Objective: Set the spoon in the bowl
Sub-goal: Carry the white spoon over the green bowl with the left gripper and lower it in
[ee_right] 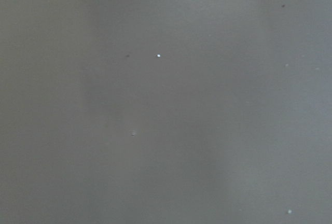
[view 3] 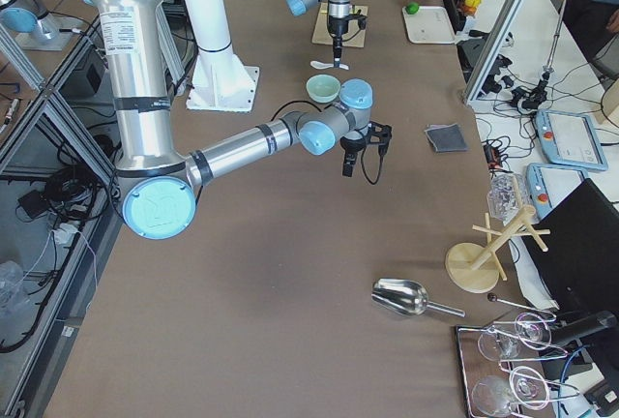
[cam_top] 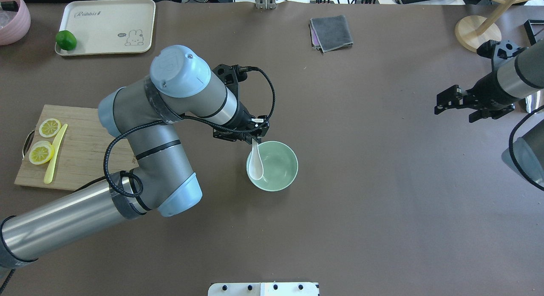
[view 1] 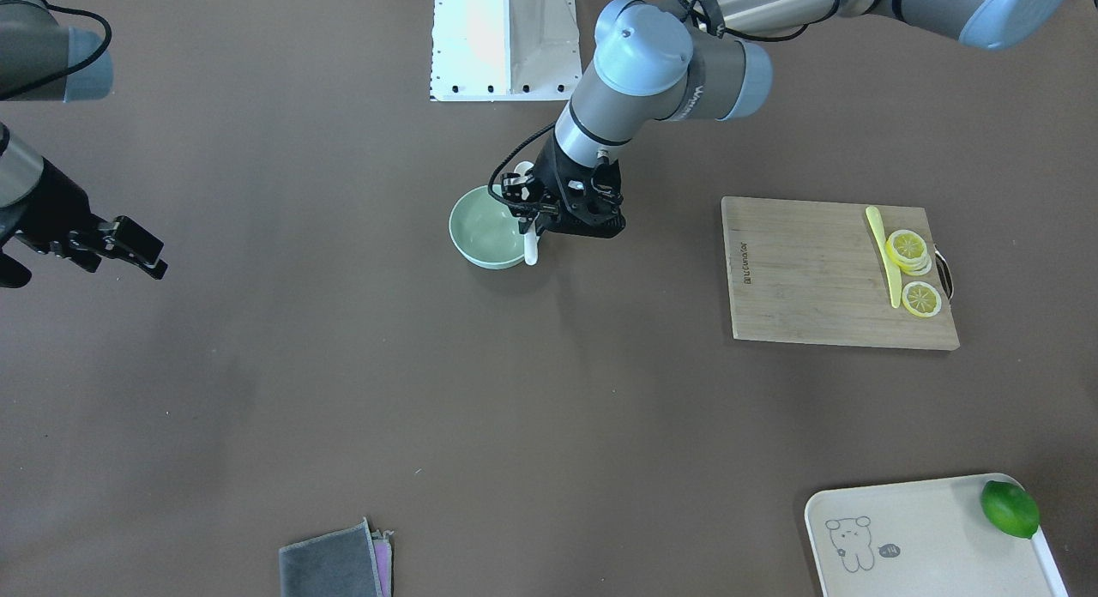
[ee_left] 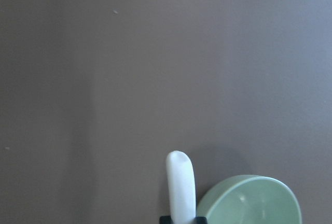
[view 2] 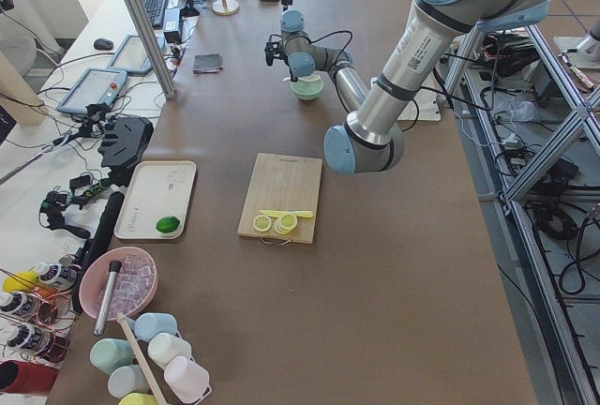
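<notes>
The pale mint-green bowl (cam_top: 280,166) (view 1: 480,230) stands near the table's middle. My left gripper (cam_top: 256,138) (view 1: 532,222) is at the bowl's rim, on the side toward the cutting board, and is shut on the white spoon's handle. The spoon (cam_top: 256,166) (view 1: 530,250) hangs tilted, and in the overhead view its scoop lies over the bowl's left inner edge. In the left wrist view the spoon's handle end (ee_left: 180,182) sticks out between the fingers, with the bowl (ee_left: 254,203) beside it. My right gripper (cam_top: 442,103) (view 1: 150,256) is open and empty, far off to the side above bare table.
A wooden cutting board (cam_top: 80,151) with lemon slices and a slim yellow knife (cam_top: 55,153) lies on my left. A cream tray (cam_top: 106,28) holds a green lime (cam_top: 66,40). A folded grey cloth (cam_top: 331,32) and a wooden stand (cam_top: 474,32) are at the far edge.
</notes>
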Robot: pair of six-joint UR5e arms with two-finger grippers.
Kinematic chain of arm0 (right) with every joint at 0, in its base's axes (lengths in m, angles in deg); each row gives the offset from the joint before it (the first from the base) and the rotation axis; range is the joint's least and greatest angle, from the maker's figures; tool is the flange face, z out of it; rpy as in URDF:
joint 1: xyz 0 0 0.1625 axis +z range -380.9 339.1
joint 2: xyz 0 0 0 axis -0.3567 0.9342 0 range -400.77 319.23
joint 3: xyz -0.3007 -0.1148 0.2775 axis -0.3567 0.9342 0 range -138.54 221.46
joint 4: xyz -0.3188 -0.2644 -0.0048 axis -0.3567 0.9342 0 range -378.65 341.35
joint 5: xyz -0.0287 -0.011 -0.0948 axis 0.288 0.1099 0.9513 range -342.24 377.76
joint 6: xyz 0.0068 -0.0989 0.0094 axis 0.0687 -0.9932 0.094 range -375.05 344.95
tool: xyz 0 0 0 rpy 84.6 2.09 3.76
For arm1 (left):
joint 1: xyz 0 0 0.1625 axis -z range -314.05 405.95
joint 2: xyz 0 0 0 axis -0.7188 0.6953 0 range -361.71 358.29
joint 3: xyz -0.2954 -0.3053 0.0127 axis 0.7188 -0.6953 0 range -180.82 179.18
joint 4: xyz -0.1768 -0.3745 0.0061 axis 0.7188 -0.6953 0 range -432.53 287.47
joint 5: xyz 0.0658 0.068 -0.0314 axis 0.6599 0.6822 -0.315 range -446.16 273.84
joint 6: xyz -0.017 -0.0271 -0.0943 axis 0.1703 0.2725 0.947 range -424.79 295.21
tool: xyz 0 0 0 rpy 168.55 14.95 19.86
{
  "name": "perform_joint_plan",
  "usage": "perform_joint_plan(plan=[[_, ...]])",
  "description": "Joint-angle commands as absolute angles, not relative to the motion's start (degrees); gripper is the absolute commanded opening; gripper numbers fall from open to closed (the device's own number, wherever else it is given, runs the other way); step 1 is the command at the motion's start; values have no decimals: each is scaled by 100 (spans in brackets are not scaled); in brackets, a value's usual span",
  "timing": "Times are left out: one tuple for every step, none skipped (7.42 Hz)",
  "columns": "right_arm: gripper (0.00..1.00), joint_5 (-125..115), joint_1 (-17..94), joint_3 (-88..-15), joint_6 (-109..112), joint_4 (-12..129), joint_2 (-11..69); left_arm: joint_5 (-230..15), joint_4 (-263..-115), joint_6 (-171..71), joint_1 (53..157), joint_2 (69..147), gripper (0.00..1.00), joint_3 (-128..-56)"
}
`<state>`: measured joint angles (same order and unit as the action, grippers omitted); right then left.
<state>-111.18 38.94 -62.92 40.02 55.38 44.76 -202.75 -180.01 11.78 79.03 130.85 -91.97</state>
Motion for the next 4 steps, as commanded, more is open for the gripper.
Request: perform_joint_plan(plan=[[100, -11232, 4124, -6286, 3628, 5535, 4677, -20059, -17959, 1159, 7829, 13136, 98, -9283], [100, -11232, 4194, -6277, 3593, 5553, 4686, -20181, -17784, 863, 8021, 12813, 98, -9589], [100, -11241, 4351, -6243, 3349, 5605, 4721, -20460, -17539, 224, 8354, 12332, 98, -9992], [100, -11241, 4596, -6207, 2772, 5623, 4887, -20620, -16718, -556, 8879, 11770, 98, -10632]])
